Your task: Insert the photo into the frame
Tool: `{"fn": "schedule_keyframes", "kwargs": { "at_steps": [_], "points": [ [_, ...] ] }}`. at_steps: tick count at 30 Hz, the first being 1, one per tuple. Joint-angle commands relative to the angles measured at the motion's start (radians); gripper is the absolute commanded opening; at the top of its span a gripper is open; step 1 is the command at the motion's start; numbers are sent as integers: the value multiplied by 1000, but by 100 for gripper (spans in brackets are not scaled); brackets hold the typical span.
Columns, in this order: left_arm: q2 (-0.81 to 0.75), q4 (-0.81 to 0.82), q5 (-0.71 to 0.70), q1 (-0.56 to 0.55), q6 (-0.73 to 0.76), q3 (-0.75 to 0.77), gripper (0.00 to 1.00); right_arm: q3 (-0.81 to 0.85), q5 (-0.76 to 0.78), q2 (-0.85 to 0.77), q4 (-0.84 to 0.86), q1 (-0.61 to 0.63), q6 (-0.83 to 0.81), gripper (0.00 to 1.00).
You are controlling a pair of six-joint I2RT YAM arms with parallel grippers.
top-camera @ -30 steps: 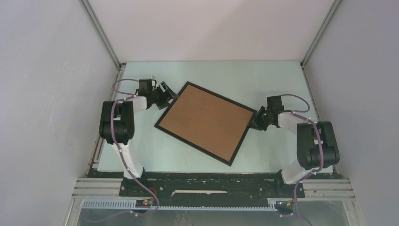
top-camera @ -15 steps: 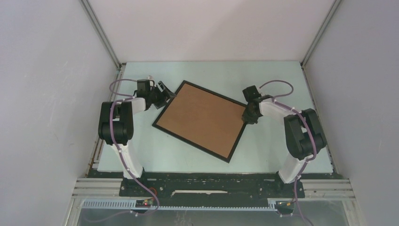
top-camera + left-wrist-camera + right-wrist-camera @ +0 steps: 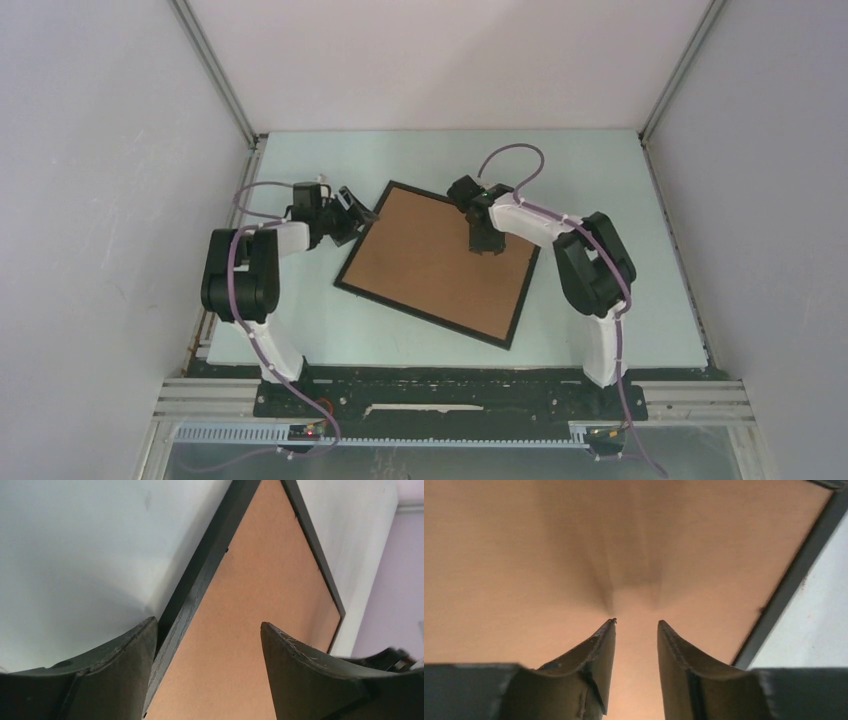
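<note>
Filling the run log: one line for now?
left gripper: open at frame edge | right gripper: open over backing board | photo: unseen

Pale table [image 3: 600, 170] — black frame [image 3: 423, 316], askew

No text, label, brand, number or sign can be read in any view; the plain brown cardboard backing board [image 3: 260, 630] and the thin-edged black rectangular picture frame [image 3: 195, 580] around it show only bare surfaces.
</note>
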Motion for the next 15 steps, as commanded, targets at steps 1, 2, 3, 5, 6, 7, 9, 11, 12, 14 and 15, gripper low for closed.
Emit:
{"fn": "schedule_keyframes", "kwargs": {
  "at_steps": [1,2,3,5,6,7,9,11,12,14,15],
  "points": [
    [-102,-42,101,-38,-51,-110,78,-35,-174,-251,129,-67,-74,51],
    [-121,-34,90,-33,-56,-127,79,-72,-231,-320,152,-101,-80,55],
    [-135,-30,77,-30,-60,-143,81,-124,-289,-382,179,-140,-78,57],
    [-165,-27,50,-28,-65,-167,83,-262,-421,-514,235,-233,-55,58],
    [-176,-27,41,-27,-67,-178,84,-380,-466,-560,269,-269,-40,59],
    [-191,-25,37,-28,-68,-187,85,-475,-489,-610,305,-298,-26,59],
    [-211,-23,32,-27,-67,-207,86,-666,-514,-706,393,-350,-5,62],
    [-233,-22,30,-27,-66,-235,87,-807,-567,-779,471,-411,7,66],
    [-247,-20,27,-26,-69,-250,88,-852,-612,-799,506,-441,5,67],
    [-277,-18,18,-27,-82,-291,89,-903,-682,-804,559,-483,0,67],
    [-295,-7,10,-27,-95,-318,89,-912,-702,-793,572,-492,-4,67]
  ]
}}
